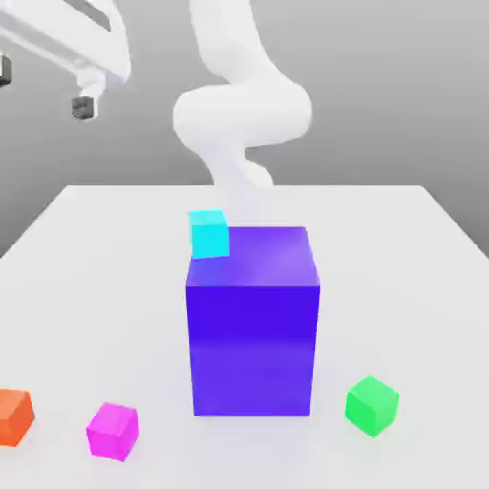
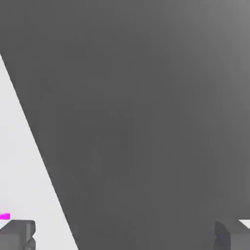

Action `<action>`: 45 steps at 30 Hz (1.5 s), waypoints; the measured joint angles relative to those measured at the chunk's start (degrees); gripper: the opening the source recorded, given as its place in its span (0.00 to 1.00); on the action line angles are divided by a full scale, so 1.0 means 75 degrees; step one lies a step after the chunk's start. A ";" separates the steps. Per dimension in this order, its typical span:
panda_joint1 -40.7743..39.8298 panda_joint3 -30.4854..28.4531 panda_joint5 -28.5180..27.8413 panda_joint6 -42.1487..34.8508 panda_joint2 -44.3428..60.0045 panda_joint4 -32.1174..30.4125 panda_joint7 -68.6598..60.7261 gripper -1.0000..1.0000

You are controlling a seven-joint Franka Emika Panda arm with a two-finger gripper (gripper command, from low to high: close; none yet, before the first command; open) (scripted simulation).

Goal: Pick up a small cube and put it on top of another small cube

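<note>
The magenta cube [image 1: 113, 431] sits flat on the white worktop [image 1: 411, 248], turned slightly so one vertical edge faces the camera; being a cube, it has no long axis. It lies near the orange cube [image 1: 14, 416]. The green cube [image 1: 372, 405] rests to the right of the big purple block [image 1: 253, 325]. The fingers [image 2: 17, 234] stand wide, holding nothing

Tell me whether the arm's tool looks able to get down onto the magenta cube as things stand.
Probably yes. The magenta cube sits alone on the table, apart from the orange cube and the big blue block. The open tool hangs high above.
</note>
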 joint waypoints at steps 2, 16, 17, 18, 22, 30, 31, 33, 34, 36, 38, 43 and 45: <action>0.0328 -0.0446 -0.0079 0.0119 0.0222 -0.0063 -0.0812 0.50; 0.4232 -0.4922 -0.0419 0.1181 0.1983 -0.0544 -0.6591 0.50; 0.4753 -0.5473 -0.0574 0.1249 0.2021 -0.0572 -0.6906 0.50; 0.5289 -0.6043 -0.0799 0.1304 0.2013 -0.0596 -0.7172 0.50; 0.7161 -0.8094 -0.2221 0.1373 0.1624 -0.0637 -0.7862 0.50; 0.9465 -1.0861 -0.5215 0.1344 0.0344 -0.0427 -0.8391 0.50; 0.9735 -1.1197 -0.5547 0.1425 0.0135 -0.0335 -0.8198 0.50; 1.0246 -1.1839 -0.6218 0.1589 -0.0302 -0.0136 -0.7762 0.50; 1.0397 -1.2030 -0.6427 0.1637 -0.0440 -0.0072 -0.7622 0.00; 1.0397 -1.2030 -0.6430 0.1635 -0.0440 -0.0072 -0.7620 0.00; 1.0398 -1.2030 -0.6438 0.1627 -0.0439 -0.0071 -0.7614 0.00; 0.9993 -1.1529 -0.5949 0.1487 -0.0108 -0.0230 -0.7955 0.00; 0.9453 -1.0863 -0.5371 0.1292 0.0268 -0.0413 -0.8356 0.00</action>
